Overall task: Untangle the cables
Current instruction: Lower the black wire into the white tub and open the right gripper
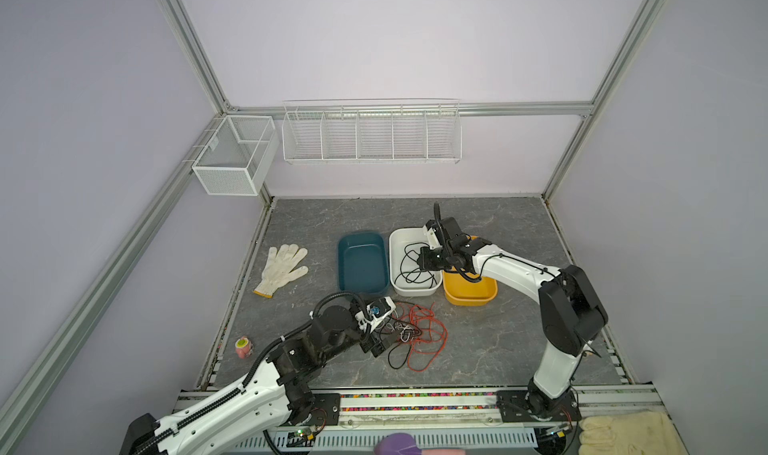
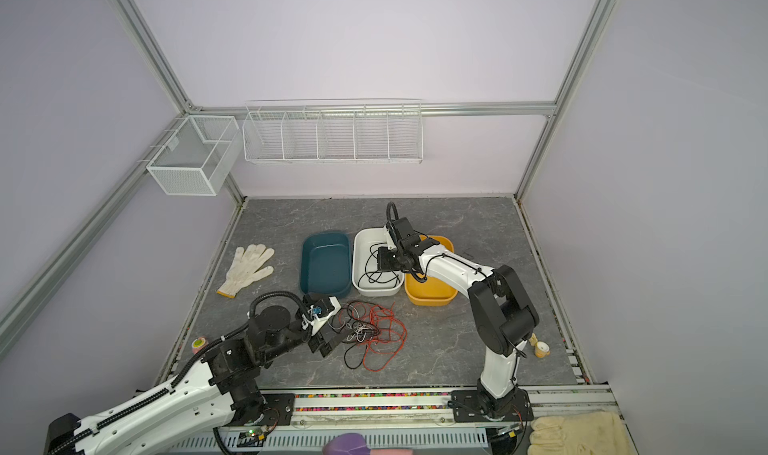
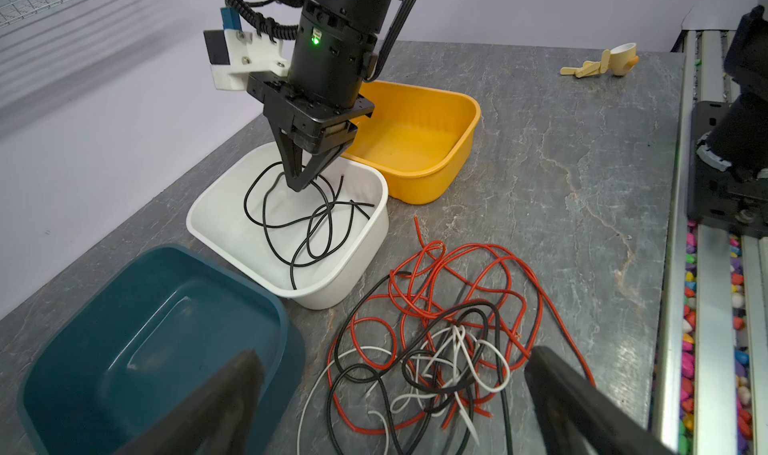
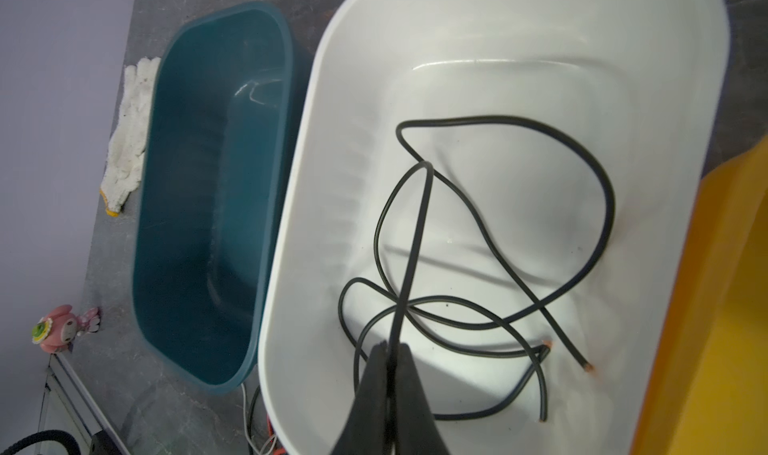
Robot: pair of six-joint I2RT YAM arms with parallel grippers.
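Two states: right jaws pinch black cable (image 4: 414, 245); left jaws spread wide.

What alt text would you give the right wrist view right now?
The right end effector, shut on a black cable, hangs over the white bin where black cable loops lie. An empty teal bin sits beside it.

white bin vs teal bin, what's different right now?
The white bin holds loose black cables; the teal bin is empty. The right gripper reaches into the white bin, shut on one of them; none in the teal bin. Both: rounded tubs, side by side.
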